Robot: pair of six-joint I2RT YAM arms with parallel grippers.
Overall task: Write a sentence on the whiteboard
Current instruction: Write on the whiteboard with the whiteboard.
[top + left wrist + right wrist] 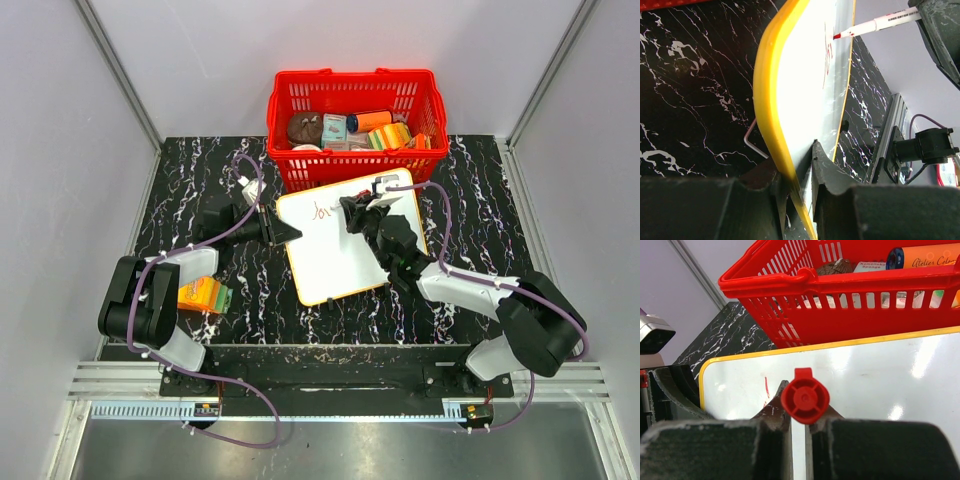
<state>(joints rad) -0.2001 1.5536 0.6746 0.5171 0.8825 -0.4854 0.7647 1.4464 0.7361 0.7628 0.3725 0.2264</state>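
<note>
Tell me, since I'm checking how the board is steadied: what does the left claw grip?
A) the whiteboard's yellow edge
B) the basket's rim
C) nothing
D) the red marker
A: in the left wrist view the left claw pinches the whiteboard by its yellow rim, while the marker sits in the right claw.

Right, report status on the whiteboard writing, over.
Left gripper shut on whiteboard rim. Right gripper shut on red marker, tip at board. Sentence just begun, first red letters only. Red basket behind board, not blocking.
</note>
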